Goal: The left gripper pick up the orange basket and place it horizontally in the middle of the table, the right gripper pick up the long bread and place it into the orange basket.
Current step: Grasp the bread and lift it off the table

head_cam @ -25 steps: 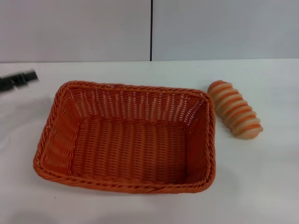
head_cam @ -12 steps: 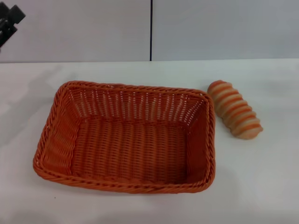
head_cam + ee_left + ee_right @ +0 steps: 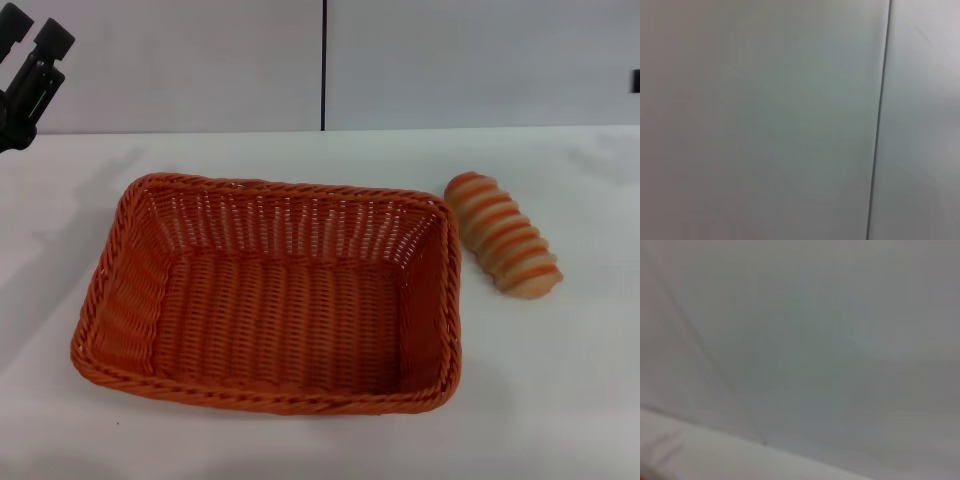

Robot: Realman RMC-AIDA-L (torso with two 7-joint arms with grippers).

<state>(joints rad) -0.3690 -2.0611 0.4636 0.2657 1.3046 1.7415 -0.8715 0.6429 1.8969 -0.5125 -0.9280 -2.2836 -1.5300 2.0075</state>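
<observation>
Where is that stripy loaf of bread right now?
In the head view, the bread lies on the white table on the robot's right, just outside the orange basket's far right corner, not inside it.

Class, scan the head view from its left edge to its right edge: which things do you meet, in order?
left tool → orange basket → long bread → a dark sliver at the right edge, too little to identify.
</observation>
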